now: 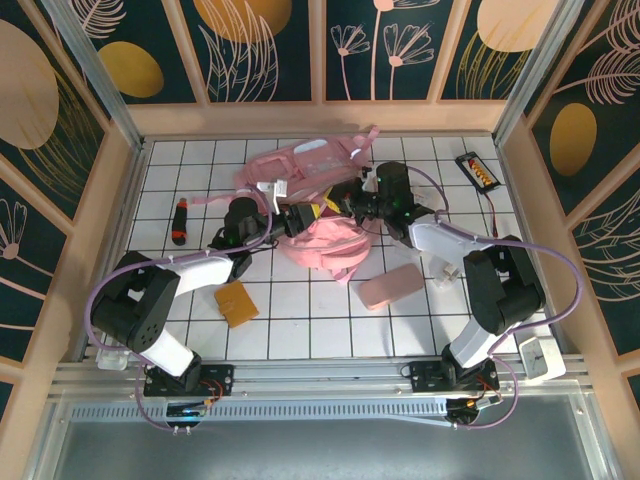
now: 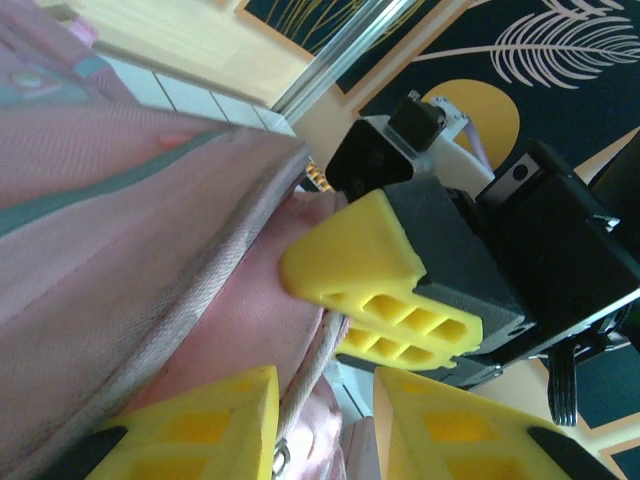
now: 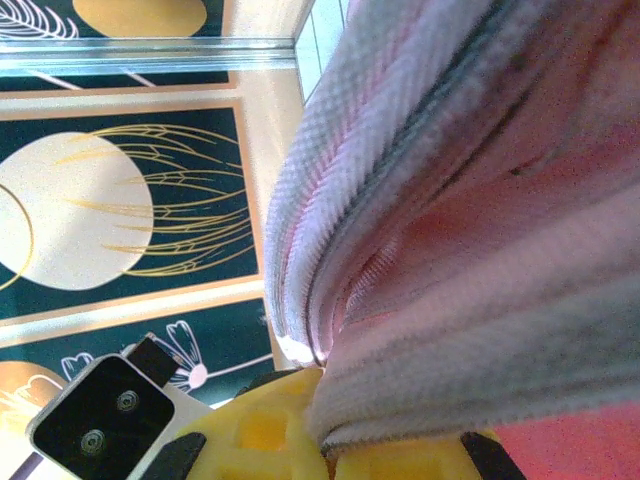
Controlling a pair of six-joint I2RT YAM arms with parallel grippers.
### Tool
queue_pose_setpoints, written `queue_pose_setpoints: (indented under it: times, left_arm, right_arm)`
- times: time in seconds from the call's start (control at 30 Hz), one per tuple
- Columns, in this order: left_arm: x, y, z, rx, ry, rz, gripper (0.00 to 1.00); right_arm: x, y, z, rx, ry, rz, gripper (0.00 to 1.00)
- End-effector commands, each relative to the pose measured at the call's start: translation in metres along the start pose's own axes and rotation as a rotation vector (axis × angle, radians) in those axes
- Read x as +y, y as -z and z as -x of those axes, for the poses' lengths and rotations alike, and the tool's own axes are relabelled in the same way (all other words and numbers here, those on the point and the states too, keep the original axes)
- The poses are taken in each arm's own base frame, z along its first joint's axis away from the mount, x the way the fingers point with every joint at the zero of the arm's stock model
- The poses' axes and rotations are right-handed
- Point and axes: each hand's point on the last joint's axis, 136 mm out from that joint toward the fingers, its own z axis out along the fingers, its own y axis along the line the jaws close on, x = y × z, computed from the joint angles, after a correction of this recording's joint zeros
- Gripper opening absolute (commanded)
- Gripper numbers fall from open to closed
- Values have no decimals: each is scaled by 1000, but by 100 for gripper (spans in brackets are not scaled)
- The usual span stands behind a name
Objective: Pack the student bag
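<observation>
Nearest the lens: a fold of the student bag (image 3: 480,250), pink weave with a stitched edge. It is pinched in my right tool (image 3: 335,445), which is clamped tight on it.

My left tool (image 2: 325,388) stands partly open. A cord at the bag's edge runs down between its fingers, and I cannot tell that it is gripped.

Location: the bag lies slumped at the middle of the worktop (image 1: 300,325), towards the far side, with both tools at its rim.

Outward from the bag:
- A small flat pink case (image 1: 392,286) lies just beside it, on the near right.
- A tan card (image 1: 235,302) lies on the near left.
- A black and red cylinder (image 1: 181,222) lies well apart on the left.
- A dark tray of small items (image 1: 477,172) lies far right.

Progress, in my judgement: early. The mouth is being held, these items remain outside, and the bag's contents are hidden.

Markings: no readable writing or brand found.
</observation>
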Motion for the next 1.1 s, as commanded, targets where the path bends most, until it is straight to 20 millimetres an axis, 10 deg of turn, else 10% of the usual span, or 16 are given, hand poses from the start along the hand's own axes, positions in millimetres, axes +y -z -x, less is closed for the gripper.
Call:
queue_pose_setpoints:
  times: [0.0, 0.5, 1.07]
  left_arm:
    - [-20, -1, 23, -63, -69, -61, 31]
    - [12, 53, -31, 54, 100, 164, 60]
    - [16, 20, -40, 100, 180, 77, 59]
  right_arm:
    - [25, -1, -21, 93, 45, 83, 0]
    - [27, -9, -6, 80, 37, 92, 0]
    - [37, -17, -13, 98, 42, 99, 0]
